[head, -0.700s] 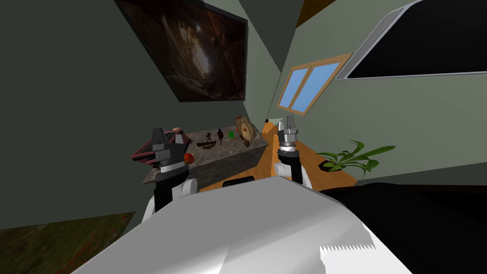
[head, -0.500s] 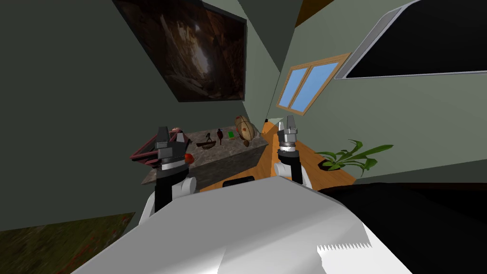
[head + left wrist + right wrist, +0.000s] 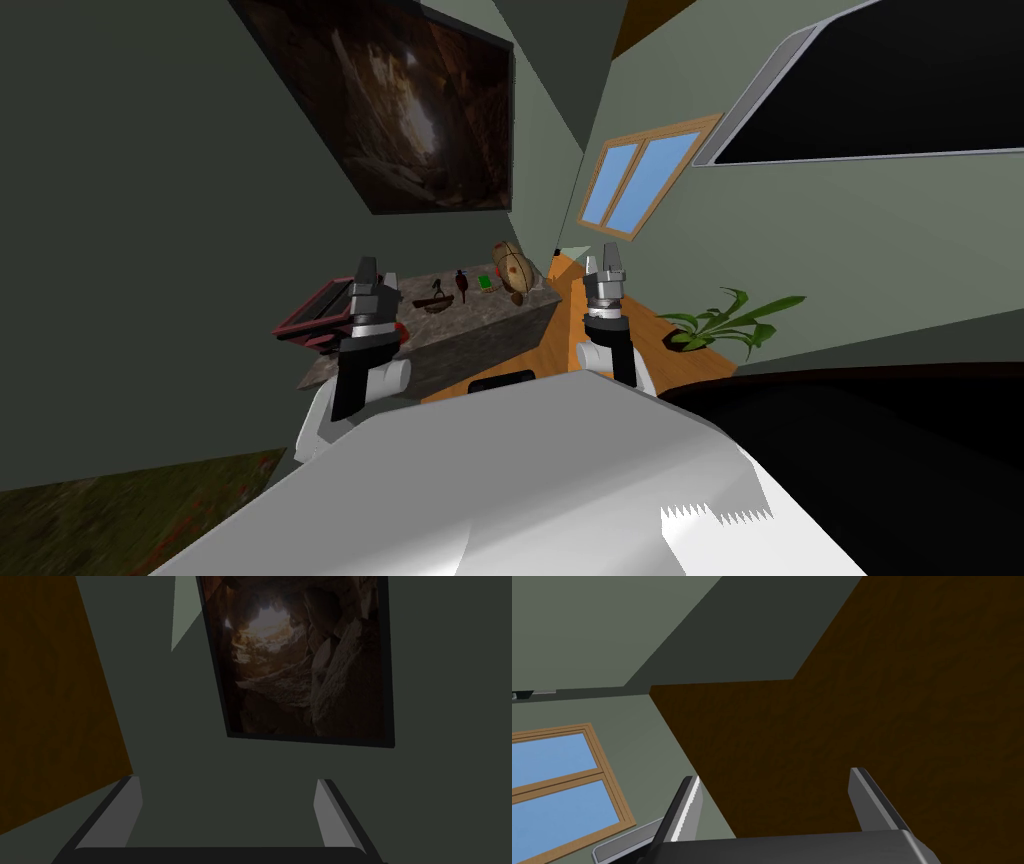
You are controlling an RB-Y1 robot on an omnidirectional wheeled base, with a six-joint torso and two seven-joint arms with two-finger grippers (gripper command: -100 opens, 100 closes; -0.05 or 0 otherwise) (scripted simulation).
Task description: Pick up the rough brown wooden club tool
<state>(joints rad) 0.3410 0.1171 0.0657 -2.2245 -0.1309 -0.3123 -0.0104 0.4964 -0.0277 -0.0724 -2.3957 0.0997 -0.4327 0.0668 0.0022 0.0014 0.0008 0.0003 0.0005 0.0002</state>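
A small dark brown club-shaped thing stands on the grey stone-topped table ahead of me, near its far side. My left gripper is raised over the table's near left end, pointing up, well short of the club. Its fingers stand open with nothing between them. My right gripper is held up to the right of the table, over the orange floor. It is also open and empty, as its fingers show.
On the table are a dark bowl, a green item, a large tan ball and a red-framed tray at the left end. A potted plant stands on the floor at the right wall.
My left hand has moved right and turned, now covering the red round thing on the table's near end. The head view has shifted slightly. The right arm is unchanged.
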